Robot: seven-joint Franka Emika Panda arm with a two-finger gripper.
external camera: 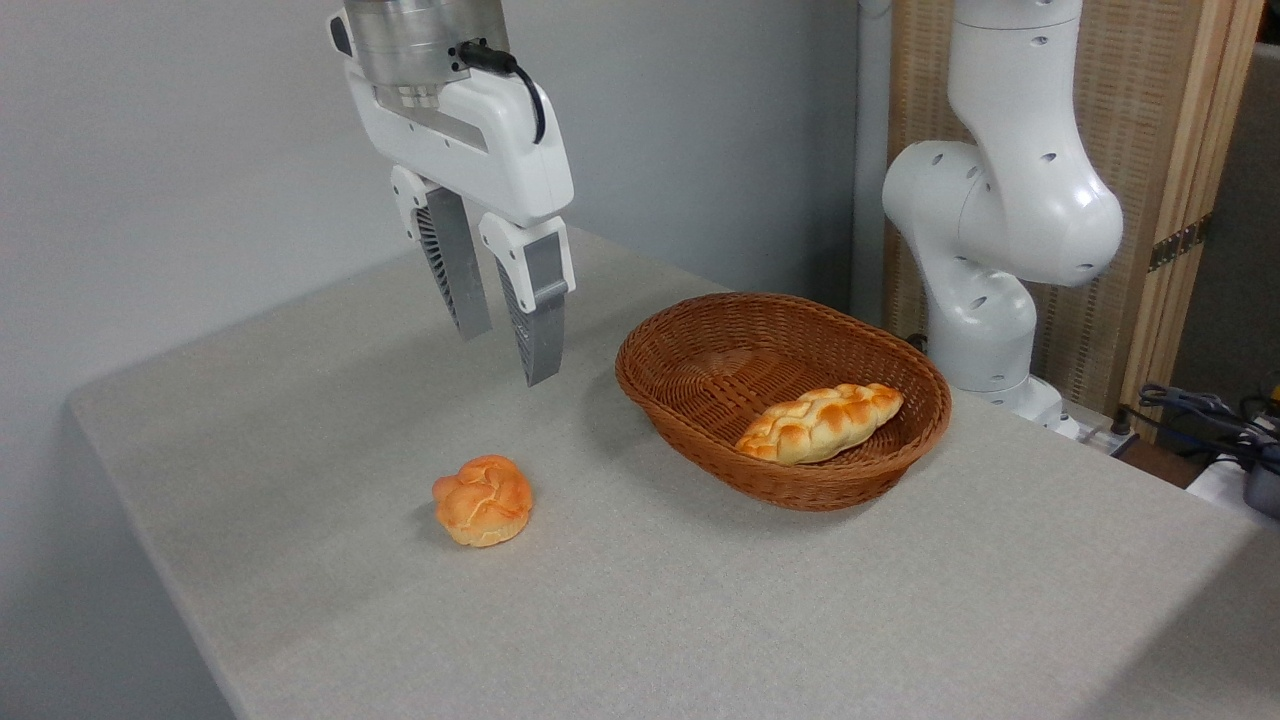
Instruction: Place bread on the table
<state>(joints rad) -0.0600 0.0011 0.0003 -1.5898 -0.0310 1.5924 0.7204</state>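
Writing: no brand, label or readable text shows on any object.
Bread: the small round knotted bun with a glossy orange-golden top and paler base point(483, 513) lies alone on the counter, at the left of the basket and well apart from it.
Counter: the large flat counter with light grey, finely speckled fabric cover point(700, 620) carries the bun and the basket; its near edge and right side are cut off by the frame.
Hand: the white two-finger hand with grey ribbed fingers point(510, 355) hangs in the air above the counter, up and behind the bun, touching nothing; the fingers are spread with a clear gap and hold nothing.
Basket: the brown oval wicker basket point(700, 425) holds a longer braided golden loaf point(820, 422) that leans against its right inner wall.
Arm: the white robot arm point(1000, 220) is cut off at the top edge.
Hard to see: dark cables at the far right edge point(1215, 420) are partly out of frame.
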